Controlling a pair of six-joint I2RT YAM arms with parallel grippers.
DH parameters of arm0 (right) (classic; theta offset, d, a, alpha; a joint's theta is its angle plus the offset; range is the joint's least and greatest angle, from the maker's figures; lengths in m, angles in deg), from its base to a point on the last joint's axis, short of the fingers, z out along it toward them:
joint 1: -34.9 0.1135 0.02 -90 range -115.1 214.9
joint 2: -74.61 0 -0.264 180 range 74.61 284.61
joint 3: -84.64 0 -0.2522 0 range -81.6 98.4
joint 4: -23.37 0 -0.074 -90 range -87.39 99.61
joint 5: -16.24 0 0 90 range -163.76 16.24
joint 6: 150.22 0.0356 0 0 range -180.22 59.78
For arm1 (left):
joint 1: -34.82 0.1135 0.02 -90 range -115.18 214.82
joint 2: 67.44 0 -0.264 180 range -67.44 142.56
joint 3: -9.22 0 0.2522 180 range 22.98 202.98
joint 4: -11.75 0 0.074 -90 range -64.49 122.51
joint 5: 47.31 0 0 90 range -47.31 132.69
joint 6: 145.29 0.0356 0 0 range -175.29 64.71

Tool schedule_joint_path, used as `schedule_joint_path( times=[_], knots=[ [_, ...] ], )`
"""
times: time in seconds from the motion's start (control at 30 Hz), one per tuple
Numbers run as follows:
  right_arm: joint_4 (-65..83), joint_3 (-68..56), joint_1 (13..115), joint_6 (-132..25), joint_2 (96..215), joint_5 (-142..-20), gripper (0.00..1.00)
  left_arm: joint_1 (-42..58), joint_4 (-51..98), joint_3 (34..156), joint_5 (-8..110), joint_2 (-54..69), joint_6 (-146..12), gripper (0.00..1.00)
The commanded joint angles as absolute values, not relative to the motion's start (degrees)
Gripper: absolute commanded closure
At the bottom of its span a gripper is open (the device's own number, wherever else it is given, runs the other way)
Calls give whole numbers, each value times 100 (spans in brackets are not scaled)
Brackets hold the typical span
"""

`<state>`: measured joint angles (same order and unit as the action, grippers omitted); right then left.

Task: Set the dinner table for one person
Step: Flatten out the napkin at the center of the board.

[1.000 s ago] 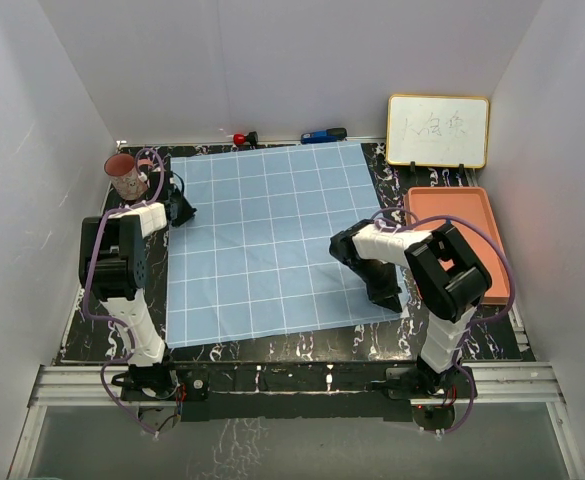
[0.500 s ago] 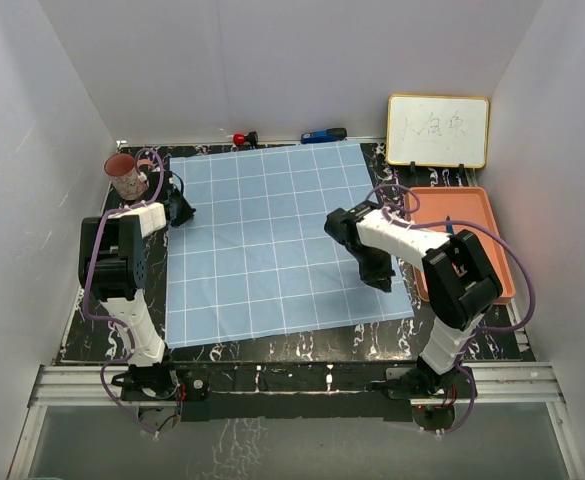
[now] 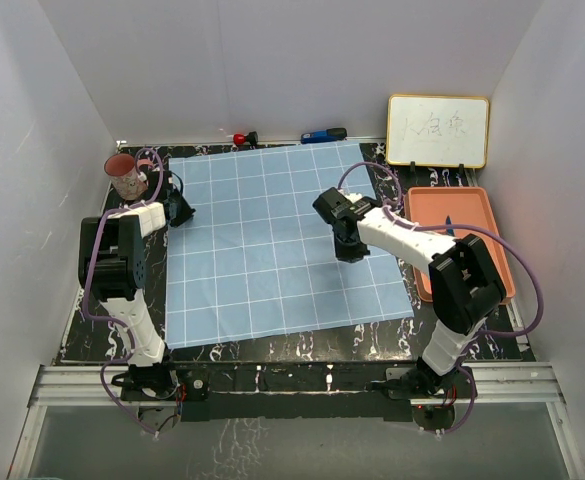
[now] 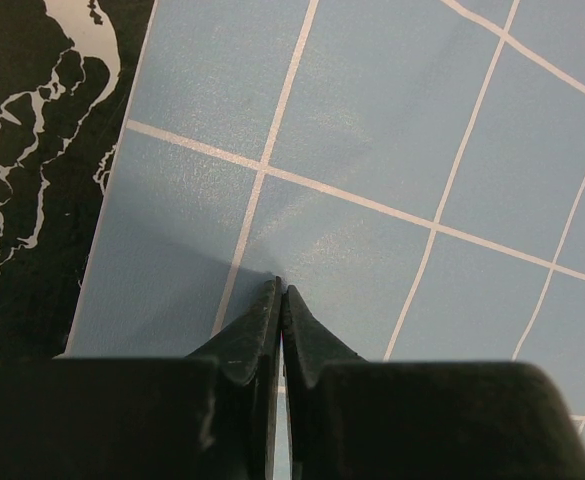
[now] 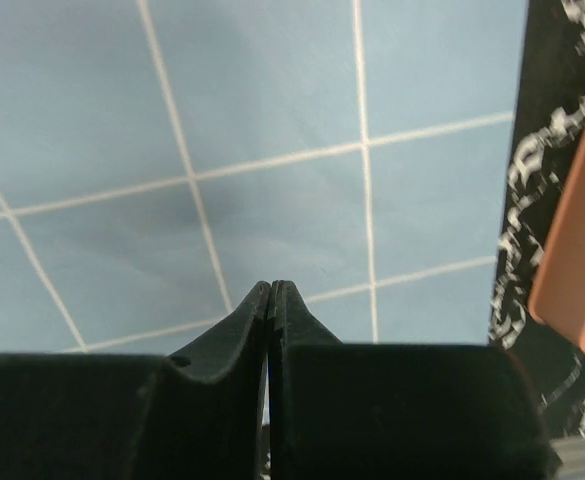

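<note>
While the left gripper [image 4: 280,292] has held its place at the left edge of the light-blue, white-gridded cloth [image 3: 262,240], the right gripper [image 5: 272,288] has travelled over the last second. It has gone from the cloth's near right corner to a spot farther in, away from the orange rectangular tray [image 3: 472,212]. Both pairs of fingers are pressed tip to tip, and nothing shows between them. A faint crease runs from the left tips, but whether fabric is caught there cannot be told. The dinner table [image 3: 272,345], a black tabletop with white marble-like veins, lies under the cloth and shows as a dark border to left, right and front. The cloth lies flat, with no dish or cutlery on it. A translucent cup with a reddish rim [image 3: 125,176] stands at the table's far left corner, off the cloth. Judged from this, the right arm's sweep looks like smoothing of the cloth, and laying the place itself has not yet begun.
</note>
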<state>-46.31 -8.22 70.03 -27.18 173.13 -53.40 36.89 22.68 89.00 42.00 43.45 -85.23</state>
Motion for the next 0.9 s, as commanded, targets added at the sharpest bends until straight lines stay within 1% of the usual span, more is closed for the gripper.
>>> schedule_joint_path(
  times=[0.0, 0.17, 0.37, 0.4, 0.87],
  knots=[
    [-2763, -813, 7005, -3191, 17188, -5402, 100, 3812, 3121, 8858, 3822, 4191, -8345, 100],
    [-2304, -827, 6980, -3485, 17344, -5419, 100, 3811, 3162, 8882, 3823, 4112, -8385, 100],
    [-1789, -1147, 6922, -3546, 17402, -5762, 100, 3799, 3237, 8940, 3795, 4105, -8402, 100],
    [-1742, -1198, 6917, -3555, 17564, -5767, 100, 3799, 3244, 8950, 3796, 4104, -8403, 100],
    [-1554, -1392, 6891, -3637, 18022, -5801, 100, 3738, 3165, 9100, 3794, 4307, -8371, 100]
  ],
)
